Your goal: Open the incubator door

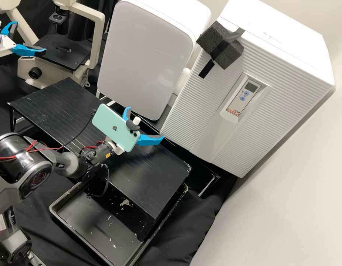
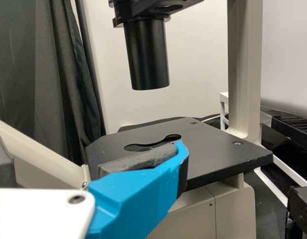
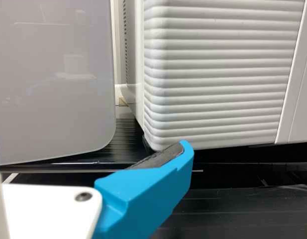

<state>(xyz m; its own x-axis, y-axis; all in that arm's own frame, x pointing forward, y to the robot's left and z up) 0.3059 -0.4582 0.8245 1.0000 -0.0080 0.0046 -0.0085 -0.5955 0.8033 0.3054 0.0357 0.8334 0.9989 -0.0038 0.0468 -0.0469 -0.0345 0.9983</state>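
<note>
Near the ribbed white incubator [image 1: 196, 111], the right gripper [image 1: 145, 123] has its blue jaws apart, as does the left gripper [image 1: 30, 38].

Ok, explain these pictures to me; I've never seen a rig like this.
This is a two-armed robot. The high view comes from a fixed camera looking down; each wrist view comes from a camera on that arm. The left gripper is by a microscope. The right gripper, with a mint phone mounted on it, is above a black platform, near the white incubator, whose door looks closed. Both grippers are open, holding nothing. Below the platform sits a black tray.
</note>
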